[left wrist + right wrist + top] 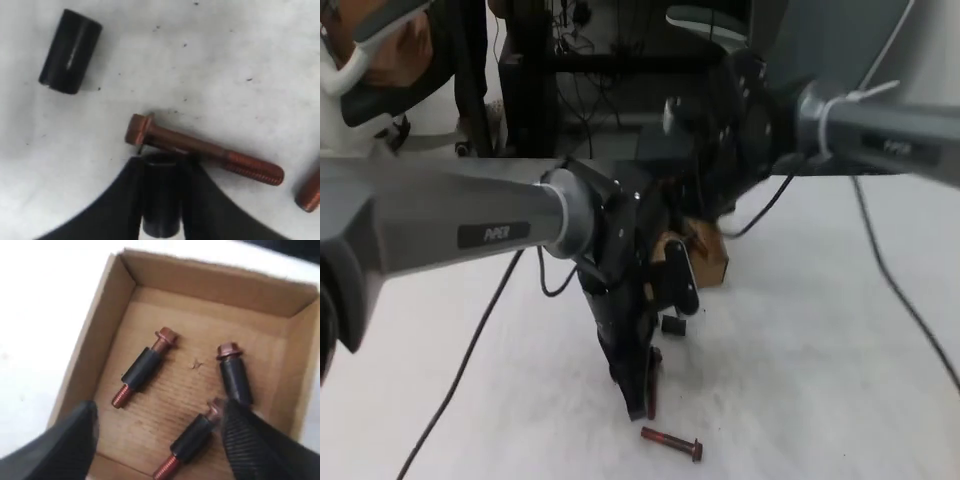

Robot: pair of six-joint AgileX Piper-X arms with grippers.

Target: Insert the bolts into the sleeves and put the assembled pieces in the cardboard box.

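Left gripper (162, 165): closed on a black sleeve. You find it pointing down at the bench (820, 350), on the camera side of the cardboard box (708, 258) in the high view.
Held sleeve (161, 200): clamped between the two left fingers, lengthwise along them.
Right gripper (160, 412): fingers spread wide with nothing between them. You see it directly above the cardboard box, looking into it.
Box contents: three assembled pieces lie flat on the box floor, each a copper-coloured bolt through a black sleeve. Locate them at (142, 367), (234, 372) and (190, 442). The last two lie close together; you cannot tell whether they touch.
Loose bolt (200, 150): flat on the bench outside the cardboard box, just beyond the left fingertips and lying across them.
Second bolt (310, 192): outside the cardboard box, near the threaded end of the loose bolt. You see one end of it.
Free sleeve (70, 50): on its side on the bench outside the cardboard box, well apart from the loose bolt.
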